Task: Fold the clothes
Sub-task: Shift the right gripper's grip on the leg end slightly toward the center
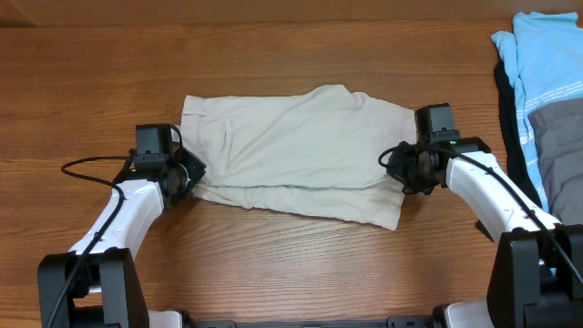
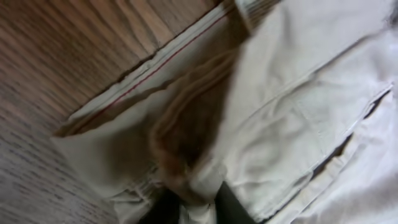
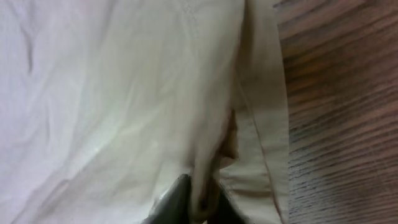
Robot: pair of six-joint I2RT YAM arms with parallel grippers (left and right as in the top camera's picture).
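Observation:
The clothes, a pair of light beige shorts (image 1: 291, 146), lie flat across the middle of the wooden table, folded lengthwise. My left gripper (image 1: 189, 173) sits at their left end, the waistband side. In the left wrist view it (image 2: 199, 208) is shut on a bunched fold of the shorts (image 2: 298, 93), with a slit pocket showing to the right. My right gripper (image 1: 399, 169) is at the right end. The right wrist view shows it (image 3: 200, 202) shut on a ridge of the shorts (image 3: 112, 93) beside the hem, one dark finger (image 3: 174, 198) on its left.
A pile of other garments lies at the table's right edge: a light blue one (image 1: 547, 64), a grey one (image 1: 560, 137) and a black one (image 1: 508, 118). Bare wood (image 1: 291, 273) lies in front of and behind the shorts.

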